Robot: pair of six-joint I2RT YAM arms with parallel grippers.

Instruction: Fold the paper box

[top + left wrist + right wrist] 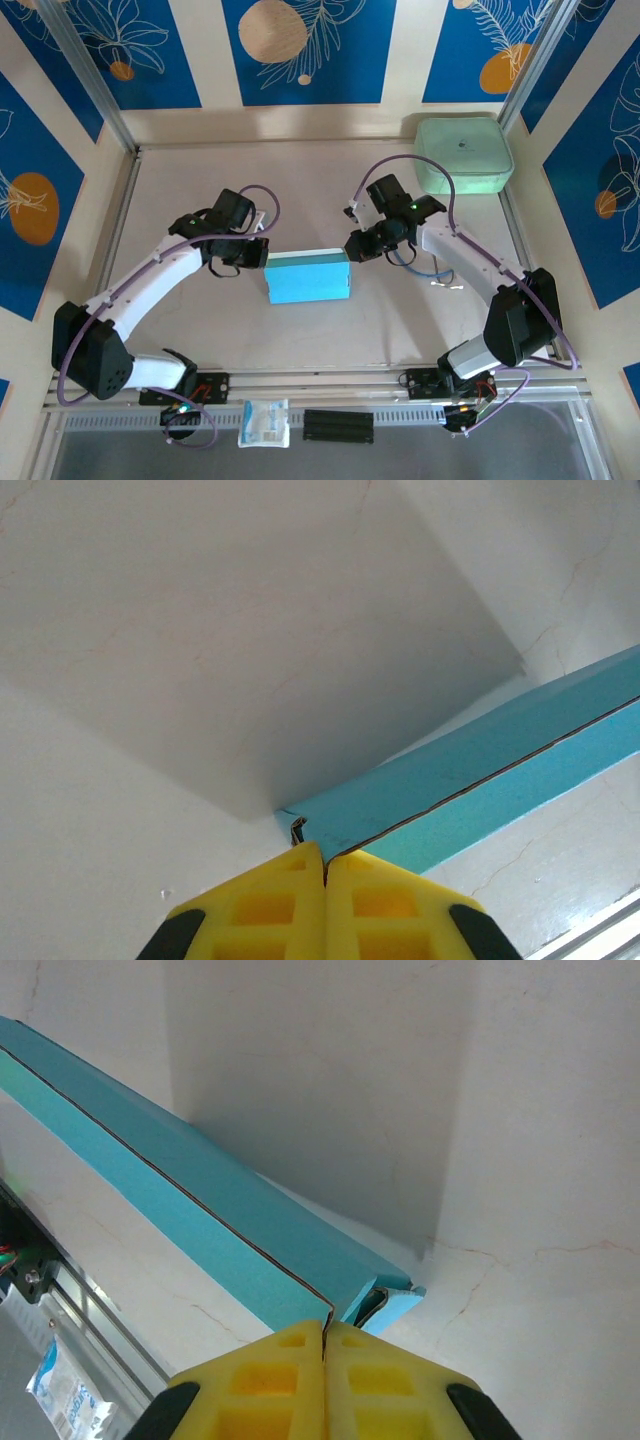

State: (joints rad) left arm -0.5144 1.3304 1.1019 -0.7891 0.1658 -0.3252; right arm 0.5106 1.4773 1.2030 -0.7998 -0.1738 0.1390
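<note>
As paper box (308, 277) sits central, green case (463, 155) far-right, packet (264, 422) front

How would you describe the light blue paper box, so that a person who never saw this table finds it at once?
On the pale table, look at the middle, between the tips of the left gripper and the right gripper. There lies the paper box, a shallow rectangle of light blue card. The mint-green rounded-square case in the far right corner is paler and greener.

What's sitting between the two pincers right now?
The paper box, closed and light blue, fills the gap from left pincer to right pincer, per the top view.
</note>
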